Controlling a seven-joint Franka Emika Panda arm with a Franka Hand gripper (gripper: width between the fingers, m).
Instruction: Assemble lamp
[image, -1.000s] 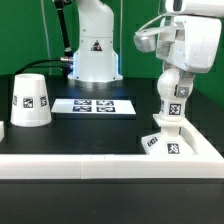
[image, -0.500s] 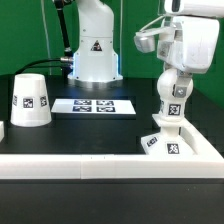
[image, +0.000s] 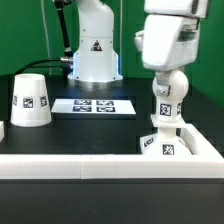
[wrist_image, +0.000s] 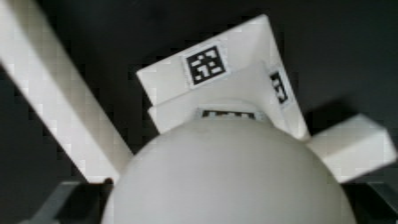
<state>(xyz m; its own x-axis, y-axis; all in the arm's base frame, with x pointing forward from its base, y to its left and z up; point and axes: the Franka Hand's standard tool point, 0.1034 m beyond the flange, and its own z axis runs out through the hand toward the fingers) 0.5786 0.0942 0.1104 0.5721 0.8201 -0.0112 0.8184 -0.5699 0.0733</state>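
Observation:
The bulb (image: 166, 100) stands upright on the flat square base (image: 163, 146) at the exterior view's right, in the corner of the white frame. My gripper (image: 168, 72) comes down from above and is shut on the bulb's ball head. In the wrist view the round head (wrist_image: 222, 170) fills the space between my dark fingers (wrist_image: 71, 200), with the tagged base (wrist_image: 210, 65) below it. The cone shade (image: 30, 100) stands apart at the exterior view's left.
The marker board (image: 94, 105) lies flat in the middle. The robot's white pedestal (image: 95, 50) stands behind it. A white frame wall (image: 100, 166) runs along the front and past the base; it also shows in the wrist view (wrist_image: 54, 90).
My hand has turned about the bulb's axis and shifted toward the exterior view's left. The bulb's tags have swung left with it. The base has shifted slightly left; the shade has not moved.

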